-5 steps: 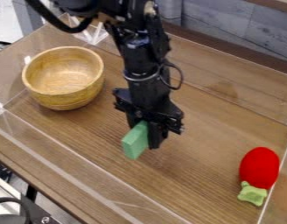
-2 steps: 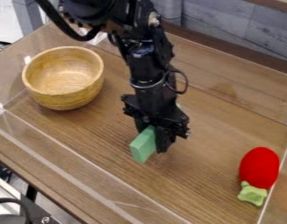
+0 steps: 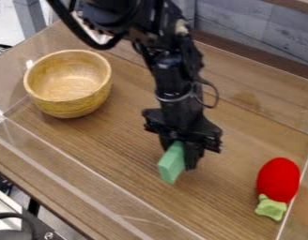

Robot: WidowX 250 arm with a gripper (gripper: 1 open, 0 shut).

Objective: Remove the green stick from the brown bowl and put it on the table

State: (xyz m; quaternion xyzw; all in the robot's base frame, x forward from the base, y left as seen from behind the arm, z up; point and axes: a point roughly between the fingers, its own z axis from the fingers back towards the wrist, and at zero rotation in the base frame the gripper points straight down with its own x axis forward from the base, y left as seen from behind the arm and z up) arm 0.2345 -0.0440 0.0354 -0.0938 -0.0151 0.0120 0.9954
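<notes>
Having carried right, away from the brown bowl (image 3: pixel 69 82), gripper (image 3: pixel 182 150) pinching green stick (image 3: pixel 173 164), hanging lengthwise below fingers, tilted, low over table (image 3: pixel 82 178).

The green stick (image 3: pixel 175 163) is a flat, light-green rectangular block, held tilted with its upper end clamped in the closed hand (image 3: pixel 183 148) and its lower end at or just above the tabletop (image 3: pixel 94 159); whether it touches cannot be told. The brown bowl (image 3: pixel 69 82) is a round, light-wood bowl with a thick rim, standing upright and empty near the far left corner, well apart from the stick. The tabletop is brown wood grain, edged by clear walls.
</notes>
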